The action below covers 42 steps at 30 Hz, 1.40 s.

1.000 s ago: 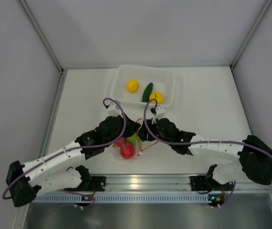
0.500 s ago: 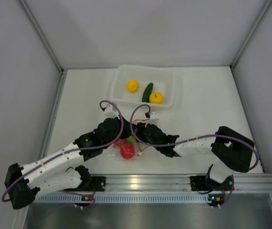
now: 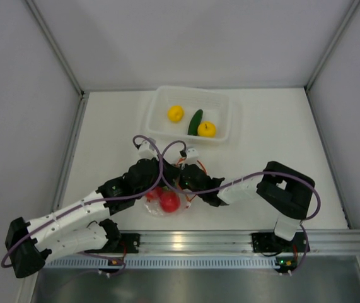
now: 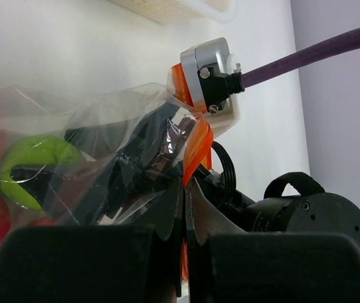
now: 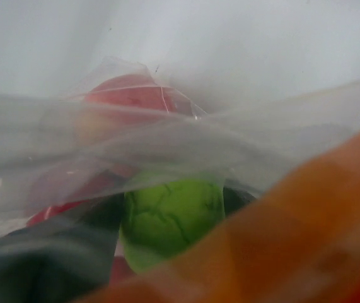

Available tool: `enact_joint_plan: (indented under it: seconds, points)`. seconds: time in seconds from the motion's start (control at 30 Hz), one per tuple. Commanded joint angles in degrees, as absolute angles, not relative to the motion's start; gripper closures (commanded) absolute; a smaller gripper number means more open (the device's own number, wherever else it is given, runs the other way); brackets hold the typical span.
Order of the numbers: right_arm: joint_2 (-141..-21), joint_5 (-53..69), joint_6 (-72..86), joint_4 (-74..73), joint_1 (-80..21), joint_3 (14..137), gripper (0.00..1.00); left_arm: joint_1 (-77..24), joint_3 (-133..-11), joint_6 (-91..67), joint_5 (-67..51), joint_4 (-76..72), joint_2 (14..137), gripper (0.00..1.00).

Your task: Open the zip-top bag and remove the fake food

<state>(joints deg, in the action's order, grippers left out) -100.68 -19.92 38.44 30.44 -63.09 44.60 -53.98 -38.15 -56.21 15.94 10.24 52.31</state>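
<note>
The zip-top bag (image 3: 156, 207) lies at the table's near middle with a red fruit (image 3: 169, 201) inside. My left gripper (image 3: 161, 188) is shut on the bag's orange zip strip (image 4: 197, 145), and its jaws (image 4: 185, 189) pinch the strip's edge. My right gripper (image 3: 178, 184) reaches into the bag's mouth. In the right wrist view its dark fingers (image 5: 60, 252) sit close on both sides of a light-green round fruit (image 5: 170, 211), with the gripper (image 5: 173, 222) open around it. Red fruit (image 5: 135, 95) lies behind under the film. The light-green fruit also shows through the bag in the left wrist view (image 4: 41, 154).
A translucent white basket (image 3: 157, 101) stands at the back middle. It holds two yellow fruits (image 3: 175, 113) (image 3: 206, 129) and a dark green cucumber (image 3: 195, 121). The right arm's elbow (image 3: 287, 189) is folded at the near right. White walls close in both sides.
My right arm has folded in and pushed its gripper left and nearer, into the bag's mouth. The left gripper has shifted a little nearer with the bag's edge.
</note>
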Motion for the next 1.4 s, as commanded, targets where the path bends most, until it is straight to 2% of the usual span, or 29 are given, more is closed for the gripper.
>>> enact_joint_plan:
  seconds: [0.0, 0.07, 0.2, 0.3, 0.43, 0.57, 1.0, 1.23, 1.37]
  points:
    - [-101.51, -16.7, 35.78, 30.06, -63.9, 44.91, 0.34, -54.14, -37.36, -55.46, 15.55, 8.0, 51.33, 1.0]
    - [-101.16, -15.74, 35.51, 28.92, -63.9, 44.21, 0.28, -54.14, -37.35, -55.2, 15.91, 8.35, 51.33, 1.0]
    - [-99.85, -14.77, 35.68, 28.74, -63.98, 41.49, 0.24, -54.14, -37.35, -54.84, 17.84, 9.14, 51.5, 1.0]
    - [-98.97, -15.38, 35.6, 29.53, -63.99, 39.82, 0.29, -54.14, -37.44, -54.67, 18.28, 9.23, 51.85, 1.0]
    - [-97.65, -16.7, 35.16, 28.92, -63.9, 39.73, 0.44, -54.05, -37.88, -54.23, 18.63, 9.14, 52.82, 1.0]
    - [-93.79, -16.87, 33.75, 27.25, -63.98, 39.46, 0.49, -54.05, -37.53, -54.32, 19.95, 9.32, 52.82, 1.0]
    - [-73.49, -18.02, 31.03, 18.91, -64.34, 34.89, 0.49, -54.05, -37.09, -55.63, 21.27, 9.32, 55.1, 1.0]
    - [-70.4, -22.41, 29.88, 14.33, -64.16, 35.07, 0.49, -54.05, -36.91, -56.34, 21.45, 9.23, 55.46, 1.0]
    - [-68.65, -21.01, 29.54, 14.95, -64.25, 35.59, 0.5, -53.97, -36.91, -56.25, 21.45, 9.14, 55.9, 1.0]
